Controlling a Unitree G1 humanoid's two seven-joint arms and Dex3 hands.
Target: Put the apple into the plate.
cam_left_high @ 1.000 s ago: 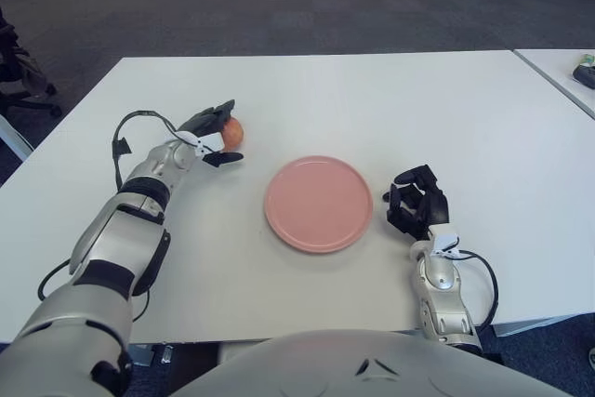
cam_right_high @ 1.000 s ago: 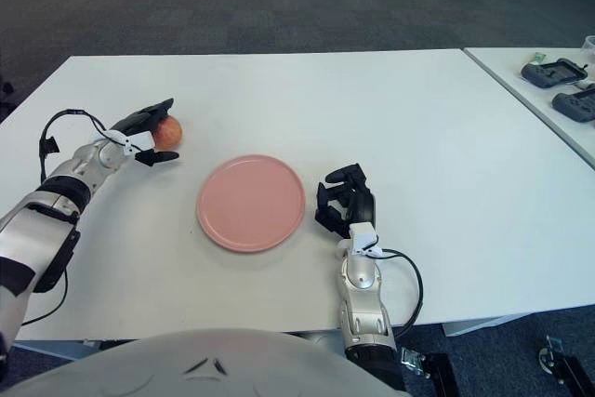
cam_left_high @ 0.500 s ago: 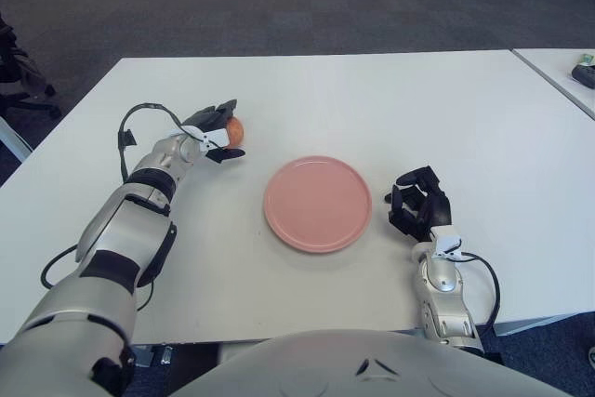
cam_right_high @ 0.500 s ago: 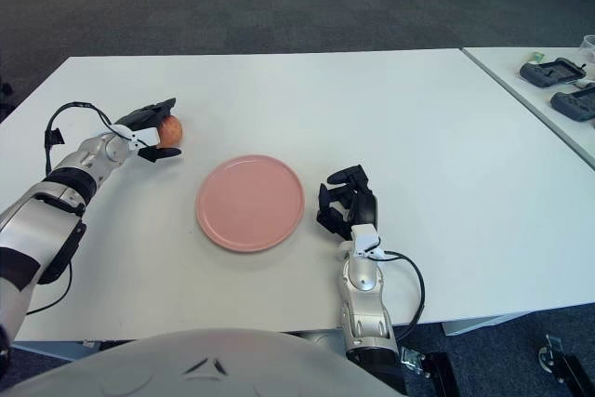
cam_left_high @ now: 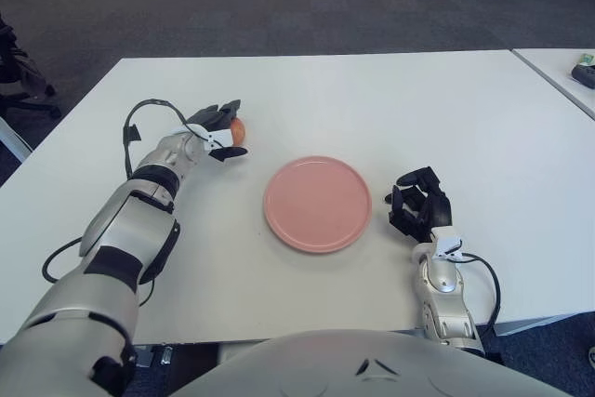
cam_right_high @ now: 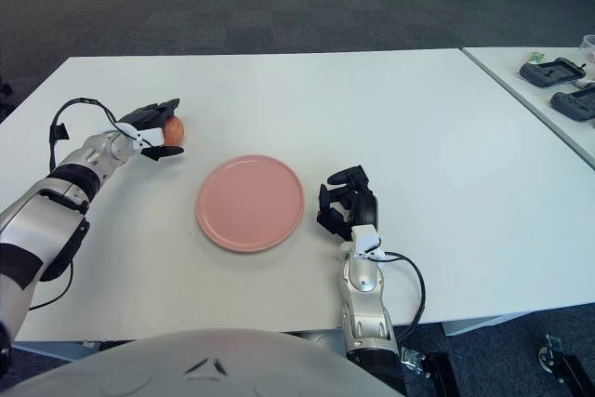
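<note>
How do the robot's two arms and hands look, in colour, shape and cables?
Both arms have rounded silver-grey shells with black bands at the joints. The left hand and right hand have thick black fingers on a small white and silver wrist piece. A thin black cable loops out beside each wrist and runs back along the forearm. I see no markings or sleeves.

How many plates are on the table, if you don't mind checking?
1. The plate lies mid-table between the left robot hand, around the apple, and the right robot hand.
</note>
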